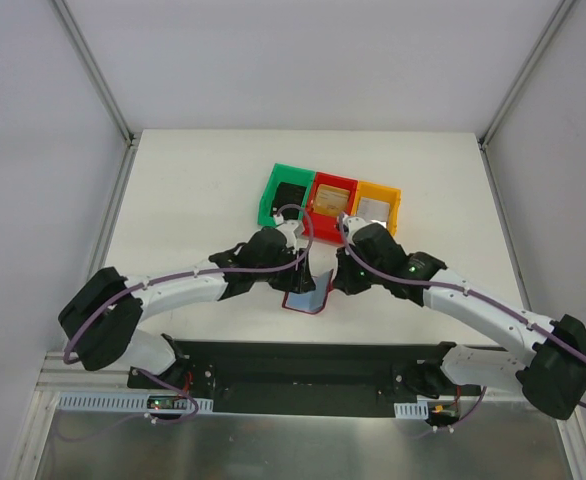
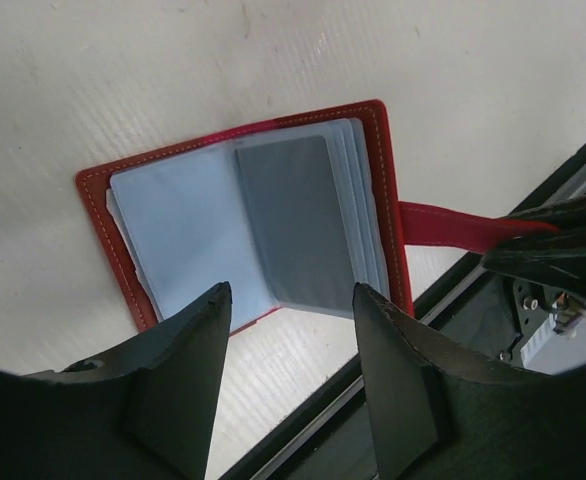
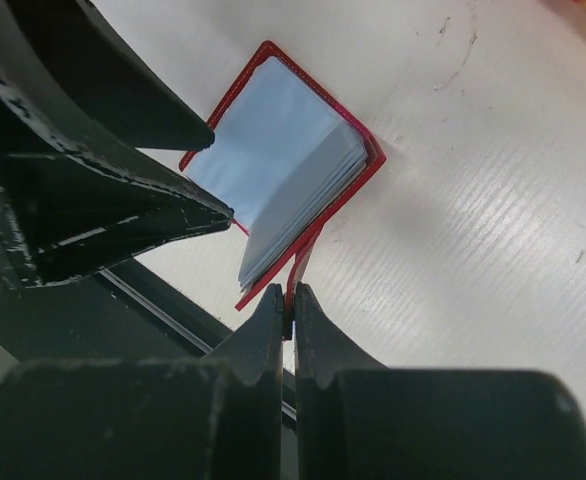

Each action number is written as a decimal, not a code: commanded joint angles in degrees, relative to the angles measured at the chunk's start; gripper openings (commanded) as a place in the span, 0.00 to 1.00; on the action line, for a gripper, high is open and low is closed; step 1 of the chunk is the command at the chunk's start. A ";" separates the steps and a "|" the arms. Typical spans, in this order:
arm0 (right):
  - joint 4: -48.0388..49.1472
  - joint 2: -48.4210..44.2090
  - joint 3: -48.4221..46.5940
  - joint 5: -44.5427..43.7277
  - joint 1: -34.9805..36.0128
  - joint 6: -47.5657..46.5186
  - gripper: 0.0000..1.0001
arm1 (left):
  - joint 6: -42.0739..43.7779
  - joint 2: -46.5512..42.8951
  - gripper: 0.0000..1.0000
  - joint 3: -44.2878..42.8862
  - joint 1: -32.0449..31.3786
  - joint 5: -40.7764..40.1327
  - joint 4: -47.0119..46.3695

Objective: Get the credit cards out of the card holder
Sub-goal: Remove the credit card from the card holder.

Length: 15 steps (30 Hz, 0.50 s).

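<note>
The red card holder (image 2: 243, 220) lies open on the table, its blue-grey pockets up; it also shows in the top view (image 1: 308, 293) and the right wrist view (image 3: 283, 170). I cannot tell whether any card is in the pockets. My right gripper (image 3: 289, 300) is shut on the holder's red tab (image 2: 443, 222) and holds that side up. My left gripper (image 2: 289, 292) is open, just above the holder's near edge, touching nothing. A black card (image 1: 291, 193), a tan-gold card (image 1: 331, 198) and a silvery card (image 1: 375, 208) each lie in a bin.
The green bin (image 1: 272, 200), red bin (image 1: 316, 187) and orange bin (image 1: 394, 202) stand in a row just behind the grippers. The black base rail (image 1: 303, 365) runs along the table's near edge, close to the holder.
</note>
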<state>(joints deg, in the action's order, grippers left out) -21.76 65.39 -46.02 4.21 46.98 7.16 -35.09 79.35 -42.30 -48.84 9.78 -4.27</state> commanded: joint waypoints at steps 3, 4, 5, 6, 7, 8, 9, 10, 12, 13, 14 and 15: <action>-0.48 -0.43 0.66 1.07 -1.19 -0.74 0.00 | 0.37 3.52 0.51 -2.34 -0.64 5.07 -3.37; -0.48 -0.52 1.02 0.98 -1.19 -0.74 0.00 | 0.37 3.88 0.52 -2.61 -0.73 5.25 -3.37; -0.39 -0.78 1.45 0.98 -1.28 -0.66 0.00 | 0.37 4.14 0.52 -2.69 -0.73 5.25 -3.46; -0.39 -0.87 1.81 0.98 -1.45 -0.57 0.00 | 0.46 4.49 0.52 -2.96 -0.73 5.25 -3.46; -0.30 -0.96 2.16 1.07 -1.54 -0.57 0.00 | 0.46 4.84 0.53 -3.13 -0.82 5.34 -3.55; -0.21 -0.96 2.42 1.07 -1.46 -0.57 0.00 | 0.55 5.20 0.53 -3.40 -0.73 5.51 -3.55; -0.21 -1.05 2.60 0.98 -1.45 -0.48 0.00 | 0.64 5.46 0.53 -3.66 -0.82 5.51 -3.46; -0.21 -1.14 2.78 0.98 -1.54 -0.48 0.00 | 0.55 5.81 0.53 -3.92 -0.91 5.60 -3.64; -0.13 -1.31 3.04 0.98 -1.63 -0.39 0.00 | 0.73 6.43 0.53 -4.45 -1.08 5.60 -3.64; -0.13 -1.40 3.04 1.07 -1.63 -0.39 0.00 | 0.81 6.78 0.54 -4.63 -1.26 5.51 -3.64; -0.13 -1.49 3.04 1.07 -1.72 -0.39 0.00 | 0.81 7.13 0.53 -4.89 -1.35 5.42 -3.55; -0.13 -1.58 2.95 1.15 -1.63 -0.39 0.00 | 0.99 7.39 0.54 -5.07 -1.69 5.34 -3.55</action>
<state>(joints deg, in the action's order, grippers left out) -21.87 65.36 -42.87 4.80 45.56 6.98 -35.09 85.54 -44.91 -49.43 14.28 -5.85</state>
